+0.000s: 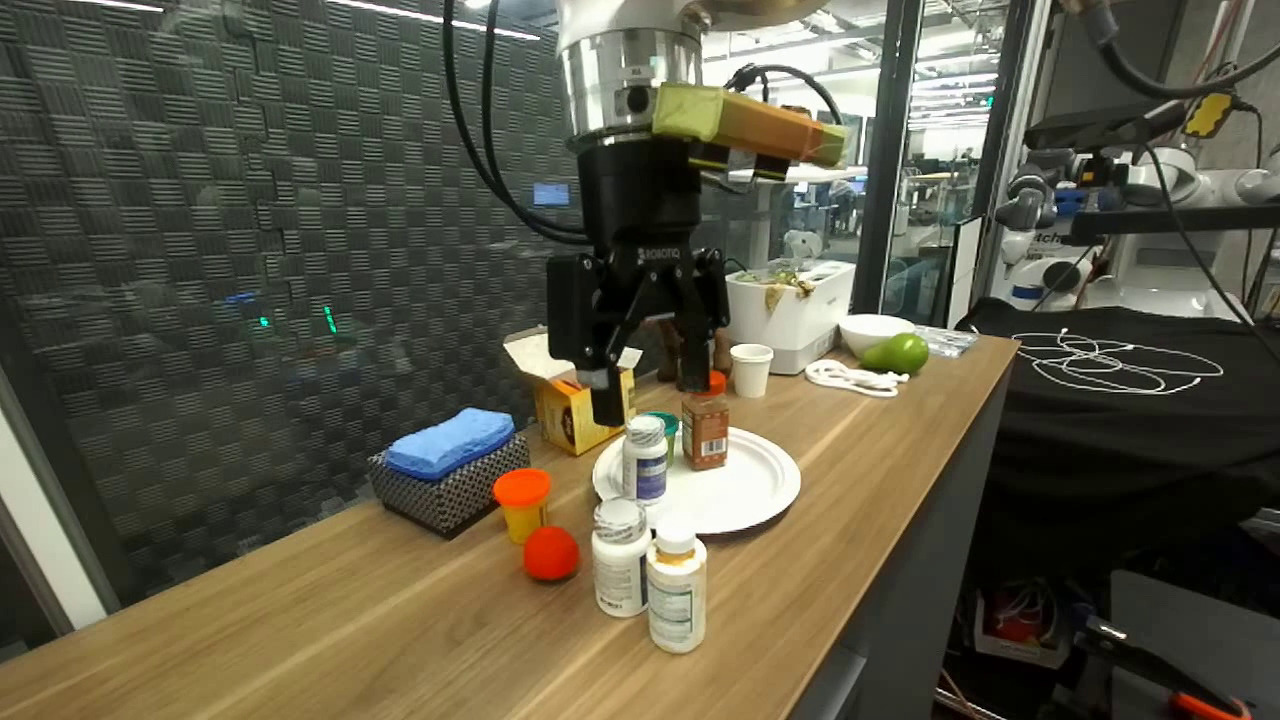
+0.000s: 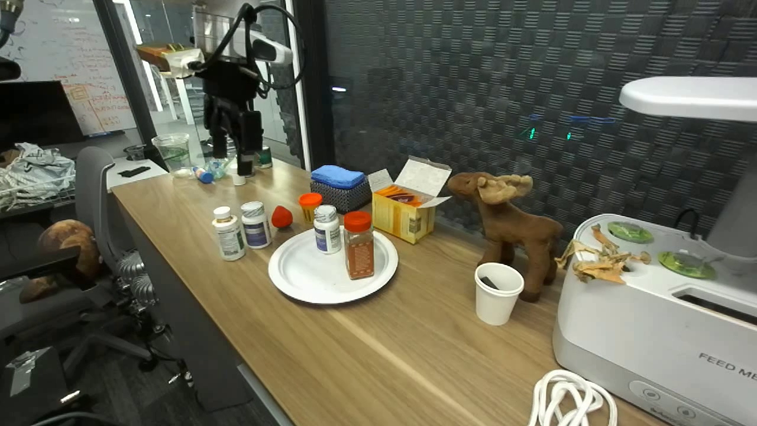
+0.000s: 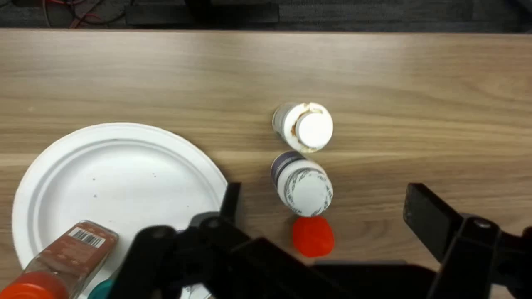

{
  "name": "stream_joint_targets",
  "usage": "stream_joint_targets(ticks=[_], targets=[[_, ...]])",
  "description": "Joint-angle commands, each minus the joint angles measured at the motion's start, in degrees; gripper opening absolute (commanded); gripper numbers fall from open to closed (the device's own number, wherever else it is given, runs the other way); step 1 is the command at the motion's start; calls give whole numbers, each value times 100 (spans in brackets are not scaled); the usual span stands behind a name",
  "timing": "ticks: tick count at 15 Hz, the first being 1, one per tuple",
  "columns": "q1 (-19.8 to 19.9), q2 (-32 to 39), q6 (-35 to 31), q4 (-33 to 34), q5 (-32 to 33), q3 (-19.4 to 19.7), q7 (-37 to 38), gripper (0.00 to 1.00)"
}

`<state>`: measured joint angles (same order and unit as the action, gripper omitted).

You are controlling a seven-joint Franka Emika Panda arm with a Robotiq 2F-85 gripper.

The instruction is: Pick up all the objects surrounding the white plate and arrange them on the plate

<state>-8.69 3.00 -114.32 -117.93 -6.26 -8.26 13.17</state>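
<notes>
Bottles are posing the likeliest trouble: the white supplement bottle with a purple label is standing just beside the white narrow-capped bottle, so the Robotiq gripper, if coming down off-centre, could be striking a neighbour's cap and tipping it. The red round object is lying near them and would probably be rolling away from a lopsided squeeze. The yellow tub with the orange lid is sitting close to the dark woven box, which is leaving little room for a finger on that side. On the white plate, the red-lidded spice jar, another purple-labelled bottle and, apparently, the teal-lidded tub are already crowding one side; releasing something against the tall jar could be toppling it, and anything landing on the raised rim would likely be leaning.

The arm is reaching down from above, its end pointing toward the wooden tabletop. The jaws are standing spread wide and holding nothing, their tips hanging above the tabletop in both exterior views. In the wrist view the fingers are framing the purple-labelled bottle standing off the plate and the red object; which one is being targeted cannot be told.
</notes>
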Motion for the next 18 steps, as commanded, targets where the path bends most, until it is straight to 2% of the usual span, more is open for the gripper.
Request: stream_joint_targets(ticks=[1, 6, 11, 18], targets=[[-52, -260, -146, -395, -106, -76, -596, 100], [-35, -134, -642, -642, -268, -78, -1611, 100], [-17, -94, -1037, -785, -413, -81, -2045, 100], [-40, -73, -999, -1032, -410, -107, -2278, 100]])
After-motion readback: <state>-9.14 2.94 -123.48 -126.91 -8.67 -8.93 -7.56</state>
